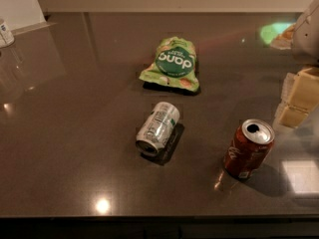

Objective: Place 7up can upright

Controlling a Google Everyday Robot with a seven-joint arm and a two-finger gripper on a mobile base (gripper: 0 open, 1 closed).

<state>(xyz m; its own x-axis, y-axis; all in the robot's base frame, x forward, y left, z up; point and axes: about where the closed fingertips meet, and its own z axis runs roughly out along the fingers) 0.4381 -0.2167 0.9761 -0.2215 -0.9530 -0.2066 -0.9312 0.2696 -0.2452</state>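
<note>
The dark, glossy stone counter point(60, 133) ran back to a pale wall. At its far left edge stood a small white container point(4, 33). Near the middle a green crinkly snack bag point(171, 63) lay flat. Just in front of it the small silver aluminium 7up can point(157, 128), printed green and white, lay on its side. Light, thin-walled and slick, it looked likely to roll or dent, so I'd take it across its round middle. Further right a red-brown soda can point(249, 148) stood upright. At the right edge hung the robot's cream-coloured hand point(298, 98), well apart from the cans. It was spread open.
</note>
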